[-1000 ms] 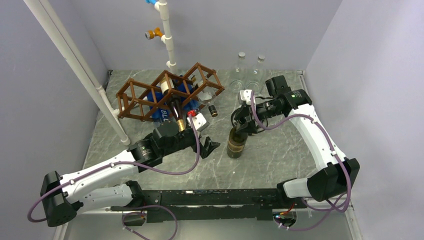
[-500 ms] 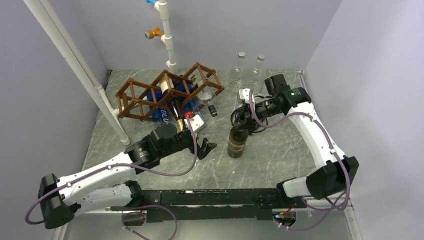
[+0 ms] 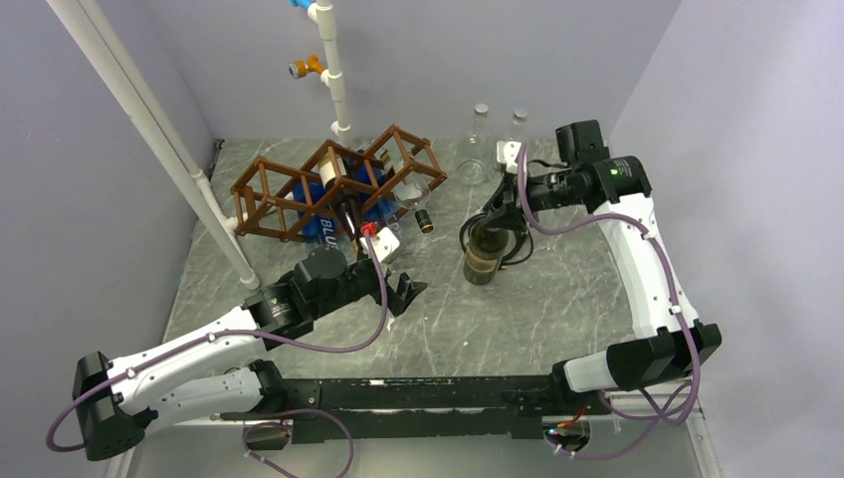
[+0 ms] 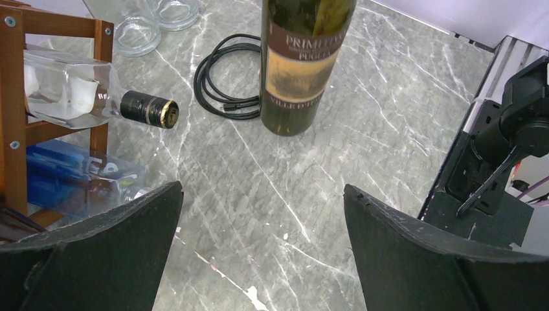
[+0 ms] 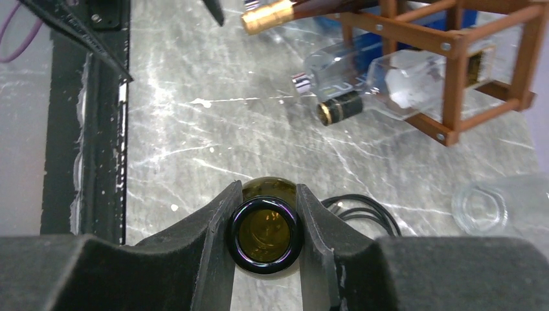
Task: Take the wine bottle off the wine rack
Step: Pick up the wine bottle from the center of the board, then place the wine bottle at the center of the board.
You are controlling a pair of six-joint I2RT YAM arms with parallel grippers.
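Observation:
The wine bottle (image 3: 485,263), dark green with a tan label, is held upright just above the grey marble table, right of the wine rack (image 3: 299,189). My right gripper (image 3: 496,221) is shut on its neck from the side; in the right wrist view both fingers press the rim of the open bottle mouth (image 5: 264,234). My left gripper (image 3: 406,292) is open and holds nothing, well above the table in front of the rack. The left wrist view shows the wine bottle (image 4: 301,65) ahead of the left gripper (image 4: 262,188) and the wine rack (image 4: 13,97) at the left edge.
The rack holds a dark bottle with a gold capsule (image 3: 350,227), a blue item and a clear bottle with a black cap (image 3: 422,219). A black cable coil (image 4: 223,84) lies by the bottle. Clear glass bottles (image 3: 480,139) stand at the back. White pipes (image 3: 149,129) rise at left.
My right gripper has closed on the bottle's neck and shifted it a little toward the back right. The left arm has drawn back slightly, still open.

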